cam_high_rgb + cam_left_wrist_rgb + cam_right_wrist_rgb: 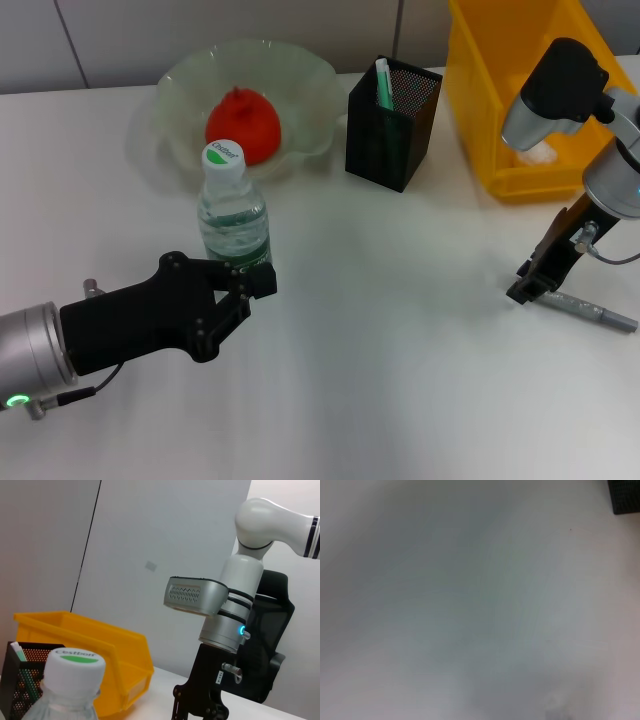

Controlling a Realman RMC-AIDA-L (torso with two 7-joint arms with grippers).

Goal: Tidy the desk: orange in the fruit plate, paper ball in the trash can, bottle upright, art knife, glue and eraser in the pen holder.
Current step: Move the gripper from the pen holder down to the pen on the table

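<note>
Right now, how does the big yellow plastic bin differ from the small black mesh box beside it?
The yellow plastic bin is solid-walled, wide and bright, standing at the desk's far right; the black mesh box is see-through wire mesh, narrow, taller than wide, and sits between the bin and the green bowl. The bin holds something white; the box holds a green-and-white stick. Both stand upright and open-topped on the white desk.

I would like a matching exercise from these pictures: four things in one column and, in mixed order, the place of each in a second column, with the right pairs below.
Things:
1. orange
2. bottle
3. paper ball
4. grey art knife

Places:
A. lying on the desk beside the right end effector
B. inside the trash can
C. in the fruit plate
D. standing upright at the left end effector

Pairs: 1-C, 2-D, 3-B, 4-A
</note>
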